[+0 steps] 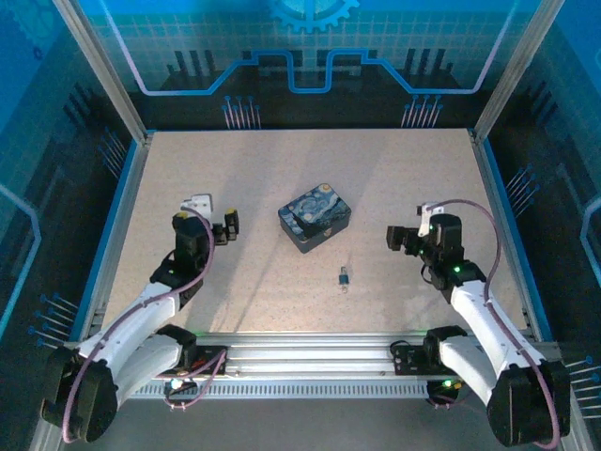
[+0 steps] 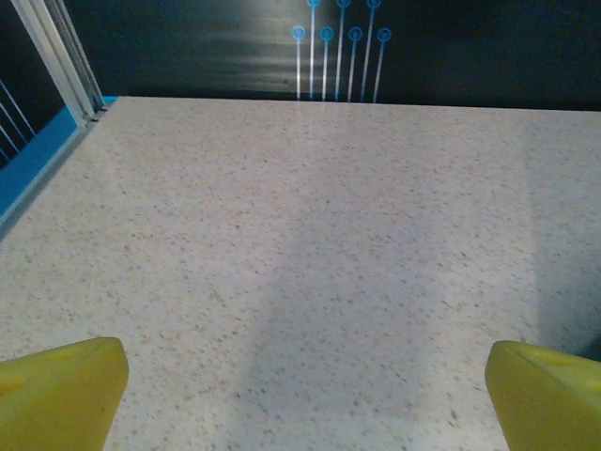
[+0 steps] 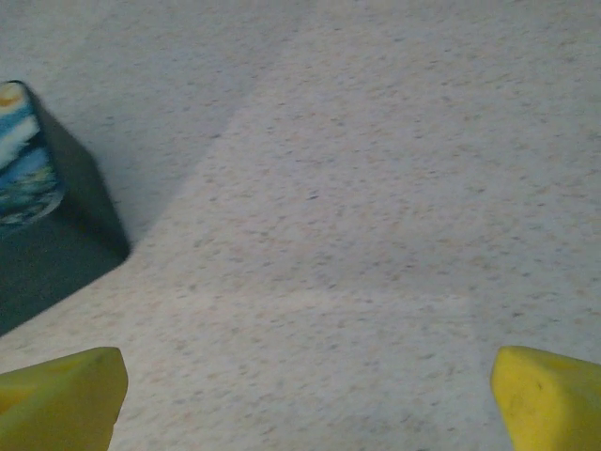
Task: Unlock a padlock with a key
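I have the left gripper and right gripper with jaws spread wide, the padlock lying between them near the tin.

The bench had a matt, stone-like top: pale beige with fine dark speckles, smooth and free of glare. Near its middle, the tin carried a painted lid with a slight sheen, and its dark sides looked duller. Toward the near edge, the padlock looked like bare silvery-blue metal, too small to judge its finish.

The fingers of the left gripper and of the right gripper were yellow, matt and plastic-looking. Ribbed rails of silvery metal ran along the bench's near edge. The arms wore smooth white shells with a light gloss, and the purple cables looked rubbery. The back wall was glossy and reflective.
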`<action>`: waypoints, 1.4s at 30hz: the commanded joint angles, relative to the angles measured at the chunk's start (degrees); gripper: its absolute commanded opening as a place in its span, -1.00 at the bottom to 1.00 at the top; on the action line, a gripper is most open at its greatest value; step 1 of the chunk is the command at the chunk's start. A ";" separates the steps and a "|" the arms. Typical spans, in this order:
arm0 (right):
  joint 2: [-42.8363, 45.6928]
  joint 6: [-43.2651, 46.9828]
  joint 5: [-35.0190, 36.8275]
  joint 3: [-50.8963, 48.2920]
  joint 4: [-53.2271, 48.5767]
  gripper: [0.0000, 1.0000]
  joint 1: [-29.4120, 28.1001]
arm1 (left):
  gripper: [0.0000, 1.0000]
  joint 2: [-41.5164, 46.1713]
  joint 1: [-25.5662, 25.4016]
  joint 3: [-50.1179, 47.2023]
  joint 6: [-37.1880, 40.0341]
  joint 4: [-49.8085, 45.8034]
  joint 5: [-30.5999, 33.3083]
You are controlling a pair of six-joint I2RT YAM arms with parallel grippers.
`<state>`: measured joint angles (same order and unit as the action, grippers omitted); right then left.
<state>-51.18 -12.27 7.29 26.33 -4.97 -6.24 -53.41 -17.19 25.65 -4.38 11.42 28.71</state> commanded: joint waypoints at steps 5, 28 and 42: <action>-4.51 5.86 2.26 -8.27 26.31 1.00 3.87 | 0.98 -6.67 3.88 -1.86 3.83 9.05 -1.00; -34.48 12.74 -10.76 -5.54 55.45 0.99 5.13 | 0.98 -21.70 10.58 -5.50 5.39 28.62 -12.93; -34.96 13.14 -8.76 -1.63 48.13 0.99 4.22 | 0.98 -36.03 13.63 -8.76 7.37 51.61 -20.86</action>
<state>-85.95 0.10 -1.96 24.01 43.09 -1.83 -88.07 -4.16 17.80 1.67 55.13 10.98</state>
